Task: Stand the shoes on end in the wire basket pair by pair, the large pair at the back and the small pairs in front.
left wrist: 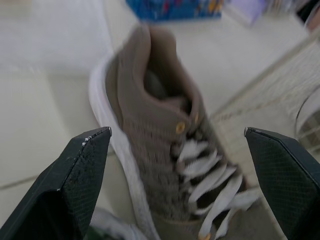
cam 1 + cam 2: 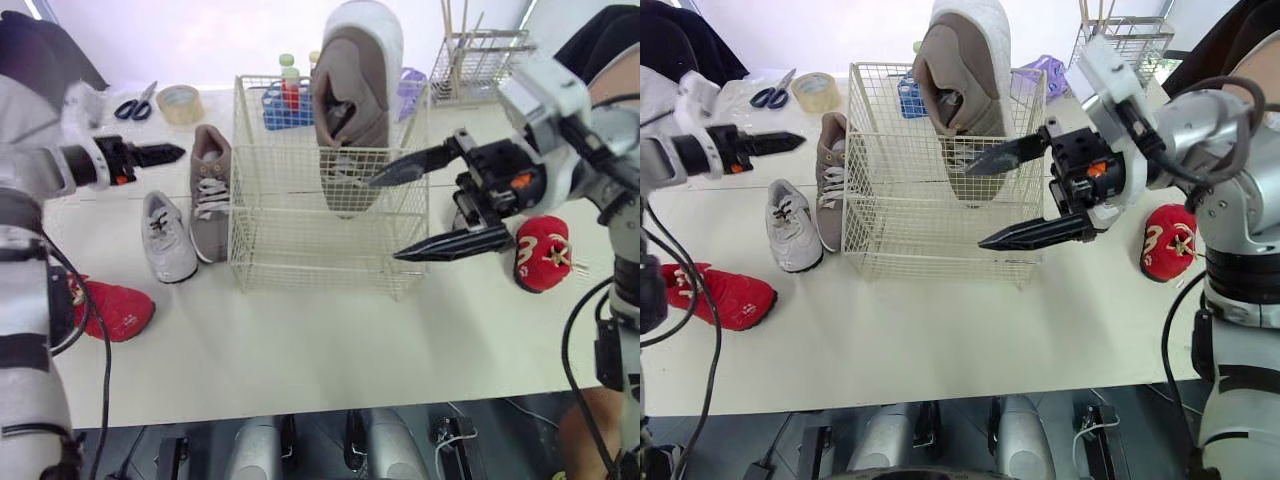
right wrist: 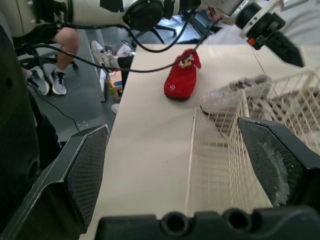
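Nearest of all is a red shoe, lying on the near left of the table. A second red shoe lies far over on the right side. In the middle stands the wire basket. One big brown shoe stands on end inside it, at the far right, with its heel end up over the rim. The other big brown shoe lies flat on the table, just left of the basket. A small grey shoe lies beside that one, on its left. The right jaws are open wide and hold nothing; they hang by the basket's near right side and point left. The left jaws are open wide too and hold nothing; they hang over the table, left of the flat brown shoe, and point at it. Far back lie scissors and a roll of tape
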`<action>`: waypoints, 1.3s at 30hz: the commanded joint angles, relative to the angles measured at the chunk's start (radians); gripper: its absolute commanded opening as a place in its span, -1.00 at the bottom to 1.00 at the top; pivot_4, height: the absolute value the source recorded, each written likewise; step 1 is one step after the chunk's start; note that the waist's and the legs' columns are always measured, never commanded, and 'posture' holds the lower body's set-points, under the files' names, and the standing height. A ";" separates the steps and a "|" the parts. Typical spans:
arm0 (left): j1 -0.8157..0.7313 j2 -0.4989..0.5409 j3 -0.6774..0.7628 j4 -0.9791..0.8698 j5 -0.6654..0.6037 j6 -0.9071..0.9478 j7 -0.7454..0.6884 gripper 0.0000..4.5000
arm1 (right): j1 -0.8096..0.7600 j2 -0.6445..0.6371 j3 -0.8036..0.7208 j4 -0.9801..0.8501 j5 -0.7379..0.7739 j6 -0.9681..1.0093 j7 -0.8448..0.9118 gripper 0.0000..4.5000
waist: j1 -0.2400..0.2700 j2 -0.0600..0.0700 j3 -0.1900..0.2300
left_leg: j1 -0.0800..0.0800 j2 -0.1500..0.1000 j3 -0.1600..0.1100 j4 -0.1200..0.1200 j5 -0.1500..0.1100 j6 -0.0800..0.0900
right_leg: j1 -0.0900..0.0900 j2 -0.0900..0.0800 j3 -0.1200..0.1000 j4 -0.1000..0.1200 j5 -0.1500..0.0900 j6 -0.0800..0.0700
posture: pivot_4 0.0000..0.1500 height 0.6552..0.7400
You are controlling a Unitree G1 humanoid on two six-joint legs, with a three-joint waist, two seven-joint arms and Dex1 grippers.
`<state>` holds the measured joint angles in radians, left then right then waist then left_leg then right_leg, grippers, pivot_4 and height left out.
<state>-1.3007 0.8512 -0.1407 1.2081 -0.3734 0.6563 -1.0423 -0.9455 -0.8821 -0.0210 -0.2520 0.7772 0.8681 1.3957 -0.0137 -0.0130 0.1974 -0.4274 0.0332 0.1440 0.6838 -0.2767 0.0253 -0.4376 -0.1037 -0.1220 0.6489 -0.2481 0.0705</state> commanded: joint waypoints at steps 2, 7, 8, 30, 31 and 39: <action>-0.036 -0.041 0.019 0.082 0.123 -0.092 0.000 0.97 | 0.028 -0.050 -0.087 -0.076 0.052 0.039 -0.072 1.00 | -0.001 -0.002 0.001 | 0.000 0.001 -0.001 0.001 0.000 -0.001 | -0.001 0.000 0.000 0.002 0.000 0.000 | 1.00 1.00; -0.026 -0.111 0.052 0.118 0.198 -0.150 0.061 0.87 | 0.042 -0.065 -0.121 -0.109 0.091 0.066 -0.132 1.00 | 0.001 -0.002 0.001 | 0.000 0.004 -0.003 0.002 0.000 0.000 | -0.001 -0.001 0.001 0.003 0.000 -0.001 | 1.00 1.00; -0.022 -0.123 0.056 0.121 0.215 -0.164 0.077 0.75 | 0.044 -0.069 -0.125 -0.112 0.096 0.068 -0.140 1.00 | 0.002 -0.002 0.001 | 0.000 0.004 -0.003 0.002 0.000 0.000 | -0.001 -0.001 0.002 0.003 0.000 -0.001 | 1.00 1.00; -0.172 -0.043 0.430 0.062 0.141 -0.288 0.224 -0.93 | 0.006 -0.071 -0.087 -0.039 0.079 -0.032 -0.144 1.00 | 0.001 -0.006 0.002 | -0.002 0.004 -0.003 0.002 0.000 0.000 | -0.003 -0.001 0.001 0.003 0.001 -0.001 | 1.00 1.00; -0.183 -0.031 0.444 0.045 0.134 -0.326 0.226 -0.93 | 0.002 -0.073 -0.087 -0.033 0.077 -0.037 -0.143 1.00 | 0.001 -0.006 0.002 | -0.002 0.004 -0.003 0.002 0.000 0.000 | -0.003 -0.001 0.001 0.003 0.001 0.000 | 1.00 1.00; -0.247 -0.030 0.476 -0.266 0.072 -0.439 0.202 -0.93 | -0.036 -0.128 -0.168 0.039 0.059 -0.047 -0.203 1.00 | 0.008 -0.007 0.002 | -0.003 0.004 -0.003 0.003 0.000 0.000 | -0.003 -0.001 0.001 0.002 0.001 0.000 | 1.00 1.00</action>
<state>-1.4802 0.8200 0.3087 1.0708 -0.2495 0.2503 -0.8253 -0.9507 -0.9895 -0.1348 -0.2096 0.8322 0.8358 1.2090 -0.0059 -0.0198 0.1990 -0.4309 0.0368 0.1409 0.6879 -0.2769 0.0260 -0.4402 -0.1047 -0.1211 0.6511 -0.2468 0.0711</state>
